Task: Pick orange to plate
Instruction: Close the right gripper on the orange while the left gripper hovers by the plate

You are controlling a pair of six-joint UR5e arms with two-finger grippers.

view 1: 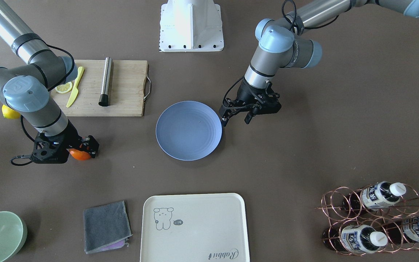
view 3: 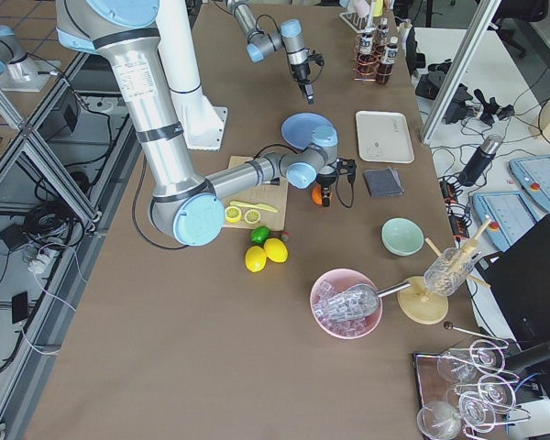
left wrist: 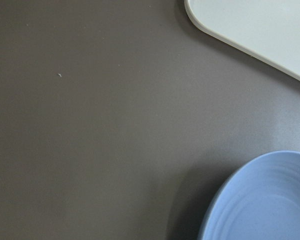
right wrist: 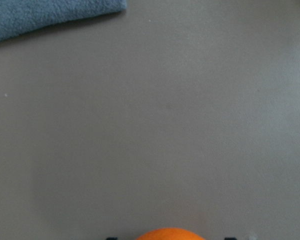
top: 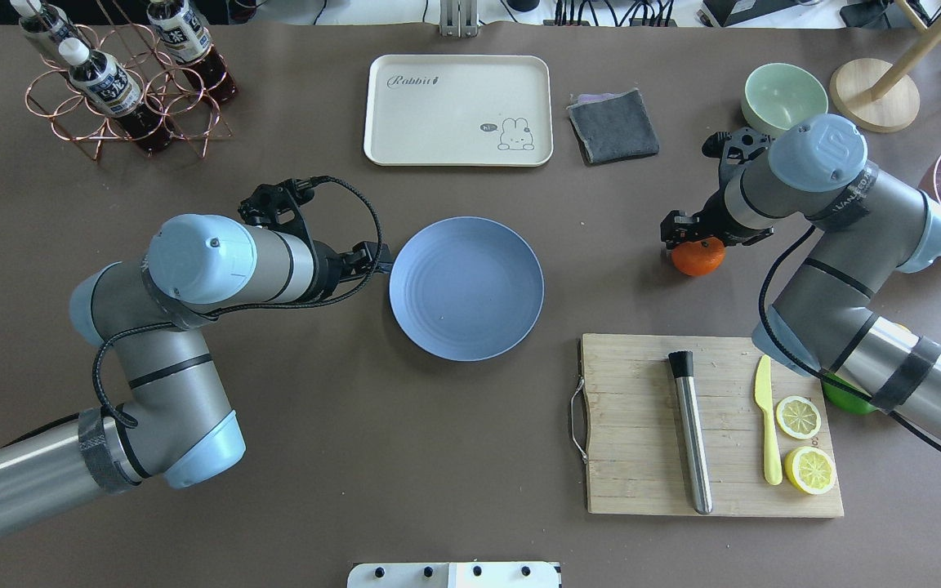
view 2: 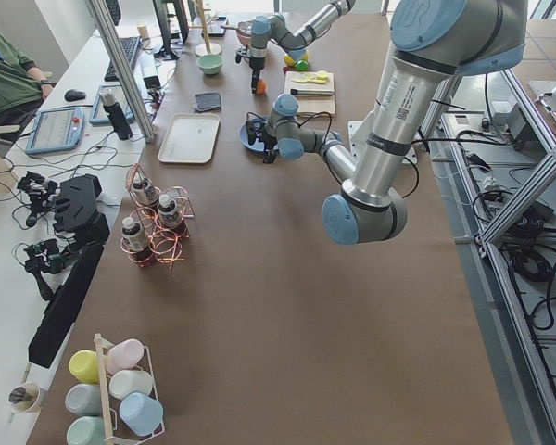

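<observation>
The orange (top: 699,257) rests on the brown table to the right of the plate, about one plate-width away. My right gripper (top: 693,235) is closed on it, with a finger on either side; the right wrist view shows the orange (right wrist: 171,234) at its bottom edge between both fingertips. The round periwinkle-blue plate (top: 466,287) lies empty at the table's middle. My left gripper (view 1: 236,118) hovers open with nothing in it, just off the plate's (view 1: 188,130) rim; the plate's edge (left wrist: 262,200) fills a corner of the left wrist view.
A wooden cutting board (top: 642,425) with a steel cylinder (top: 689,430), yellow knife (top: 767,416) and lemon halves (top: 799,416) lies near the right arm. A cream tray (top: 457,109), grey cloth (top: 613,125), green bowl (top: 784,96) and bottle rack (top: 123,86) line the far side.
</observation>
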